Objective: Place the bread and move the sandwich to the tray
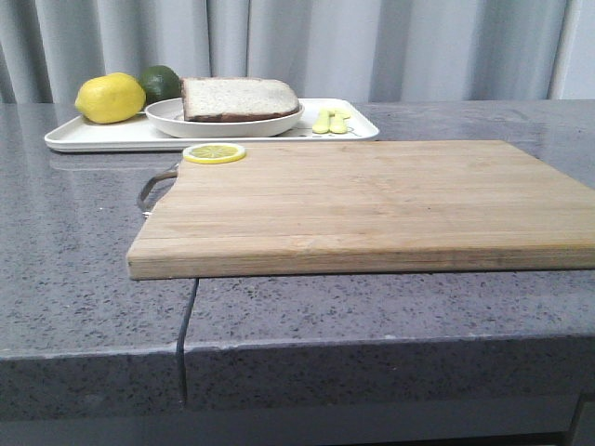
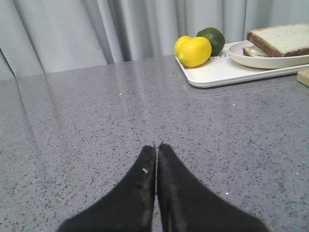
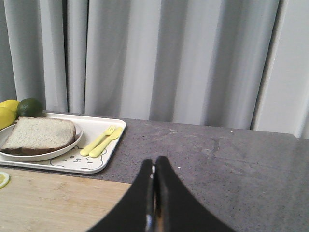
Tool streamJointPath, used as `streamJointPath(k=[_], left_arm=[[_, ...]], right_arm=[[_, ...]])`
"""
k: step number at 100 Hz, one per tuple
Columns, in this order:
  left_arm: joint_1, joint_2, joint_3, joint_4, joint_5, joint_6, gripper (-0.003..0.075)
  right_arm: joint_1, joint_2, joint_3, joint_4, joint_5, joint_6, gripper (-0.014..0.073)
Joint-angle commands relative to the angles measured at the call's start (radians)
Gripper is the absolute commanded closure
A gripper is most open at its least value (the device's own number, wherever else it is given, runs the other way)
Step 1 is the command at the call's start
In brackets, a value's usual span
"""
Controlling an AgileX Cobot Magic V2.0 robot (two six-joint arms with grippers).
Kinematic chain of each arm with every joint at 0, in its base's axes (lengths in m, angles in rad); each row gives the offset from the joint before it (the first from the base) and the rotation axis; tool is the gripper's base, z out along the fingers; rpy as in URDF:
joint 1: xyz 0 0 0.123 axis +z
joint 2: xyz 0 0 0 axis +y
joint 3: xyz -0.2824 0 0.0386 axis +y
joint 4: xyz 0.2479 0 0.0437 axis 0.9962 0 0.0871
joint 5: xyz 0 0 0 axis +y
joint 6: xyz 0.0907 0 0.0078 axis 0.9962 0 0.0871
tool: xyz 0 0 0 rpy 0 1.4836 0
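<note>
The sandwich (image 1: 240, 98) lies on its round white plate (image 1: 191, 126), which stands on the white tray (image 1: 93, 137) at the back left of the counter. The bread (image 2: 282, 38) is the pale, brown-crusted top slice, and a lower slice (image 2: 251, 50) peeks out under it. No egg shows. The right wrist view shows the same plate (image 3: 58, 152) and the tray's bear print (image 3: 77, 159). My left gripper (image 2: 156, 145) is shut and empty over bare grey counter, well short of the tray (image 2: 217, 75). My right gripper (image 3: 154, 159) is shut and empty well short of the wooden board's far edge. Neither gripper shows in the front view.
A lemon (image 1: 110, 98) and a lime (image 1: 160, 82) sit at the tray's left end, with a yellow fork and spoon (image 1: 331, 121) at its right end. The large wooden board (image 1: 372, 200) fills the middle of the counter, with a lemon slice (image 1: 214, 153) on its far left corner.
</note>
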Motion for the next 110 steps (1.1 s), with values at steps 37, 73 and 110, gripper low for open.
streamJointPath(k=[37, 73, 110], left_arm=[[-0.002, -0.031, 0.015, -0.012, -0.075, -0.012, 0.0740], [-0.002, -0.031, 0.015, -0.012, -0.075, -0.012, 0.0740], [-0.002, -0.031, 0.015, -0.012, -0.075, -0.012, 0.0740]], right_arm=[[-0.005, 0.004, -0.027, -0.056, 0.018, -0.005, 0.0662], [-0.005, 0.004, -0.027, -0.056, 0.018, -0.005, 0.0662], [-0.005, 0.009, -0.021, -0.065, 0.091, 0.033, 0.0662]])
